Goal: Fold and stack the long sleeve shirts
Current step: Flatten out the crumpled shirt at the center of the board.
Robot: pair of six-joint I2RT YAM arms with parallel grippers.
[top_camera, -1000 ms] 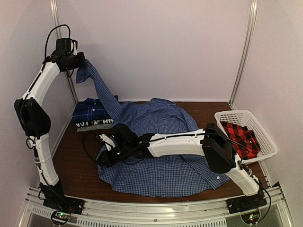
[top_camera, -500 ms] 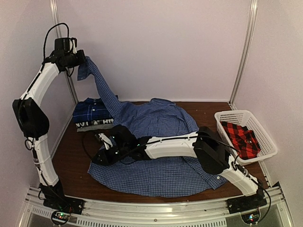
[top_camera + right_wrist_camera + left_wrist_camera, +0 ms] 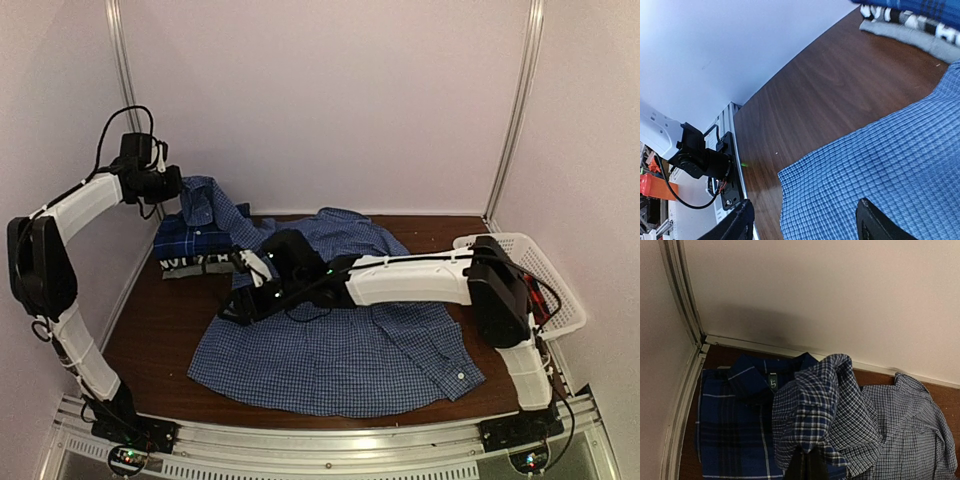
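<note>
The blue-and-white fine check shirt (image 3: 350, 350) lies spread across the table, its hem toward the front. My left gripper (image 3: 176, 186) is shut on the cuff of its sleeve (image 3: 815, 410). It holds the cuff low over the folded darker blue plaid shirt (image 3: 190, 240) at the back left. My right gripper (image 3: 238, 303) hovers open over the spread shirt's left edge (image 3: 805, 175) with nothing between its fingers (image 3: 742, 222). A sliver of the red-and-black plaid shirt (image 3: 541, 296) shows in the basket behind the right arm.
The white slatted basket (image 3: 500, 241) stands at the right edge. A grey garment with black-and-white print (image 3: 920, 37) lies under the dark plaid shirt. Bare wood (image 3: 815, 100) runs left of the spread shirt. A wall frame post (image 3: 682, 300) stands in the back left corner.
My left arm has come down from high up, bringing the sleeve cuff down over the dark plaid stack. My right gripper has opened, let go of the shirt's left edge and lifted back.
</note>
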